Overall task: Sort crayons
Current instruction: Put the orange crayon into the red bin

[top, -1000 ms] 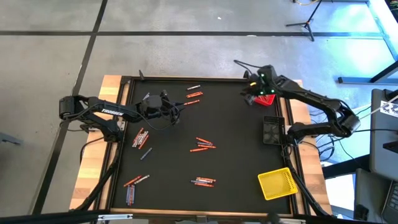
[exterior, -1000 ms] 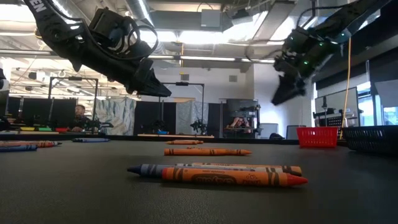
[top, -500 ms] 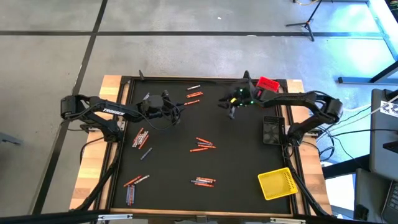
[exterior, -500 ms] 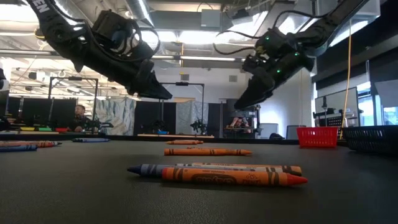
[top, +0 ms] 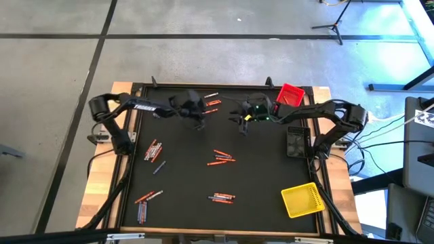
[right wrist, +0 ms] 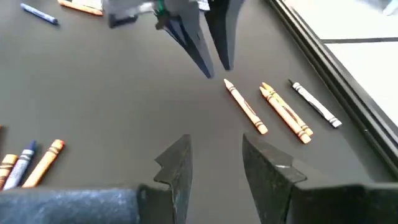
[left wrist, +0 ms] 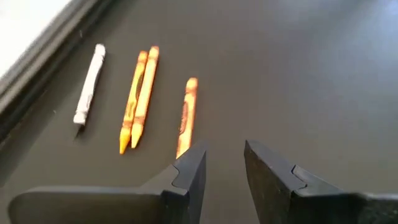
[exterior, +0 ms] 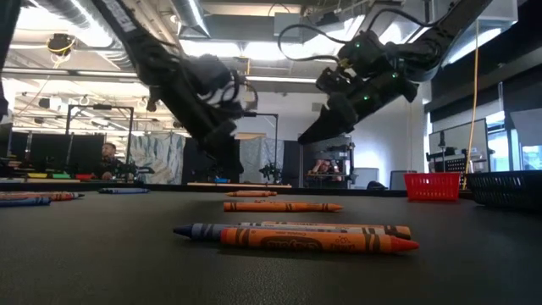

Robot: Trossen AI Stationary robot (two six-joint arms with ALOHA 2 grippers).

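Crayons (left wrist: 186, 115) look light, stiff, probably slick; I'd pinch mid-shaft. Left gripper (left wrist: 224, 168) and right gripper (right wrist: 211, 158) fingers apart, empty.

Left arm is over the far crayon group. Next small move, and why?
Probably lower the left gripper onto the single orange crayon just ahead. Its jaws are open and empty, that crayon lies apart from the orange pair and white crayon, and the right gripper hovers opposite.

We see crayons (top: 221, 158) scattered in clusters across the counter (top: 264, 169); three bins (top: 302, 200) sit along its right edge (one at the far corner).
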